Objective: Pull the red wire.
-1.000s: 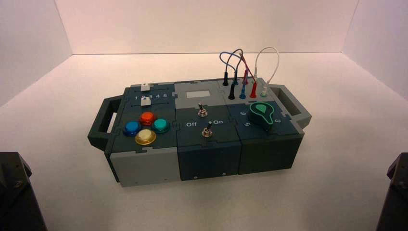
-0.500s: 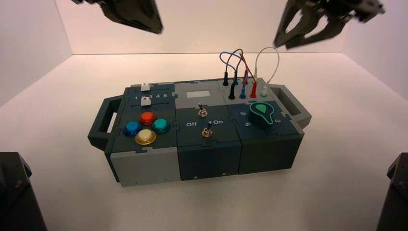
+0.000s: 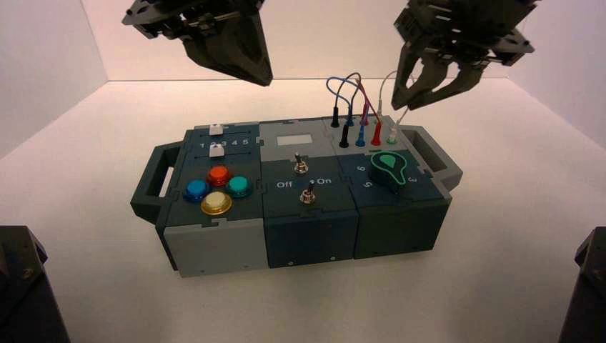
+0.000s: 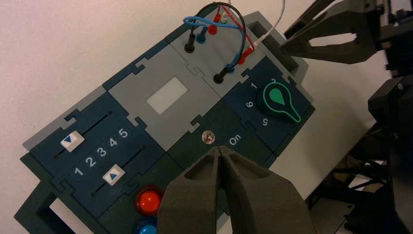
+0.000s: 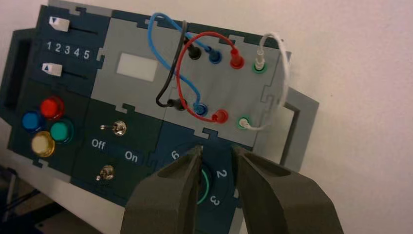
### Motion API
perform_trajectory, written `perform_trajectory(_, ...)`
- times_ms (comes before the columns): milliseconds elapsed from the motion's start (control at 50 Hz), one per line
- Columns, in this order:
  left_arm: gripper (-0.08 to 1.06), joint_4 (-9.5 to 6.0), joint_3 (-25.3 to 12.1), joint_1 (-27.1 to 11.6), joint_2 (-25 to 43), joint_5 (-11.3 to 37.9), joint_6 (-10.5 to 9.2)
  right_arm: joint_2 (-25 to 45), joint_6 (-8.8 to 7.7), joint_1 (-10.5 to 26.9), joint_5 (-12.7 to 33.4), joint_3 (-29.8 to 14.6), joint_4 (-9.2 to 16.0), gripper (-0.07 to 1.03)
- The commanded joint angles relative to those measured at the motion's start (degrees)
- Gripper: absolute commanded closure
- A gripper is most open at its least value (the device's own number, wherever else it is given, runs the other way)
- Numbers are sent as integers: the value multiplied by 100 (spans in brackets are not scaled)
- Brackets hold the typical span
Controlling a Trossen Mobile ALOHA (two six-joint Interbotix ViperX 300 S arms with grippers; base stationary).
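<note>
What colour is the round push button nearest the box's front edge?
Yellow push button, clearest in the right wrist view.

1. Left gripper (image 3: 263,77): I am hovering it over the box (image 3: 311,239).
2. Right gripper (image 3: 402,102): I am hovering it by the white wire (image 3: 404,114).
3. Red wire (image 3: 369,102): arching between red plugs (image 3: 376,136).

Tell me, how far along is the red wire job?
Nothing looks done: both plugs of the red wire sit in the box. Nothing is in hand: the right gripper hovers open over the box; the left gripper waits above it, shut. Gripping and pulling remain.
</note>
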Motion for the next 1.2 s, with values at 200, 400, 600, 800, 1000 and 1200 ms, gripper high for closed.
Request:
perform_trajectory(200,101,-53,-325,-114,158,-53,-44,422,-18,176,-79,-325,26,57)
perform_trajectory(400,101,-53,-352,-237,281,-62,-35,642,-18,176,-185,-448,0,57)
perform_trajectory(600,101,-114,-352,-290,290,-62,-44,923,-18,176,-272,-580,-53,57)
perform_trajectory(800,101,-105,-352,-308,220,-53,-44,1204,-18,176,-334,-677,-97,58)
perform_trajectory(1000,101,-114,-360,-308,167,-53,-35,1310,-9,176,-448,-703,-167,61)
perform_trajectory(1200,101,-114,-369,-308,141,-53,-35,1494,-9,167,-448,-791,-193,61)
